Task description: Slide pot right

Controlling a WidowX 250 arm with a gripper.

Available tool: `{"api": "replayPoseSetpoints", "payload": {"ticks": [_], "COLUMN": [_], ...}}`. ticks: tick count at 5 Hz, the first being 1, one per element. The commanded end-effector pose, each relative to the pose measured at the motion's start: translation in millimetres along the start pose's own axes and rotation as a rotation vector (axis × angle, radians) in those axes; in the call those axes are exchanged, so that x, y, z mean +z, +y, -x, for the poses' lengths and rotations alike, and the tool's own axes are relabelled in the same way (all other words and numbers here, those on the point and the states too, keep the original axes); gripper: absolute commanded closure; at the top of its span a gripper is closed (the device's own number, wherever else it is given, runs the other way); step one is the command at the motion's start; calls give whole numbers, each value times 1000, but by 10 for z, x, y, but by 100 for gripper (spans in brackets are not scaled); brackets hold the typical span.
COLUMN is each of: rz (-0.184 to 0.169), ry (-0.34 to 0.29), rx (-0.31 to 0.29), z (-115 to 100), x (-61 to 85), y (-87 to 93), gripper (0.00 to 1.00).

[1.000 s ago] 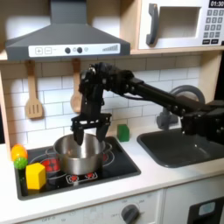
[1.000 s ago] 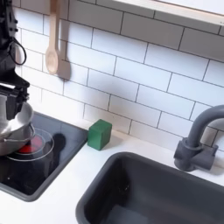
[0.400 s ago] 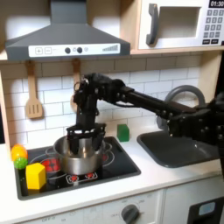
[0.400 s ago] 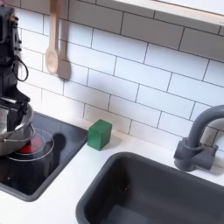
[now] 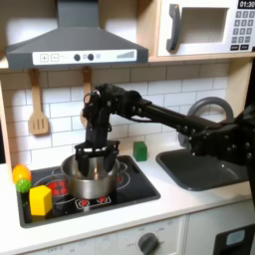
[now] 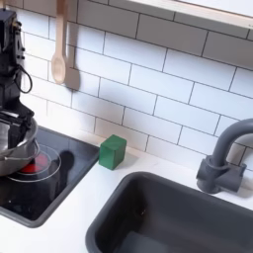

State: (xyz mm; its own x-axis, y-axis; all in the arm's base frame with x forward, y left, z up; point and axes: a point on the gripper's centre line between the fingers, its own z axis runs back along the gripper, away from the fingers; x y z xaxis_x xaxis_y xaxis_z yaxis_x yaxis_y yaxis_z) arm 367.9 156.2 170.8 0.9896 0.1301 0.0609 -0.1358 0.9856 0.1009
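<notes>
The pot (image 5: 88,179) is a shiny round steel one standing on the black stovetop (image 5: 134,187), between the left and right burners. My gripper (image 5: 97,161) hangs straight down over it, open, with its two dark fingers spread and reaching down into the pot. In the second exterior view the pot (image 6: 12,150) is cut off by the left edge, and my gripper (image 6: 14,121) sits right on top of it. Whether the fingers touch the steel I cannot tell.
A yellow block (image 5: 40,200) and a yellow-green fruit (image 5: 20,177) lie left of the pot. A green block (image 5: 140,150) (image 6: 112,151) stands by the tiled wall. Further right in both exterior views are the dark sink (image 5: 204,167) (image 6: 168,217) and the faucet (image 6: 222,158).
The gripper has moved a little to the first exterior view's left and come down closer over the pot. The pot has hardly moved.
</notes>
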Motion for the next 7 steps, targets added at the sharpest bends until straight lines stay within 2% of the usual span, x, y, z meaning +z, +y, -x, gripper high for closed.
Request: {"api": "replayPoseSetpoints", "payload": {"ticks": [1, 2, 3, 5, 7], "rz": [13, 21, 23, 42, 54], "ry": [30, 46, 59, 54, 46], "rx": [-28, -39, -43, -102, -131], "z": [90, 132, 206, 289, 360], "x": [-80, -122, -85, -13, 87], "y": [-98, -137, -176, -482, -662], "gripper": [0, 0, 0, 0, 0]}}
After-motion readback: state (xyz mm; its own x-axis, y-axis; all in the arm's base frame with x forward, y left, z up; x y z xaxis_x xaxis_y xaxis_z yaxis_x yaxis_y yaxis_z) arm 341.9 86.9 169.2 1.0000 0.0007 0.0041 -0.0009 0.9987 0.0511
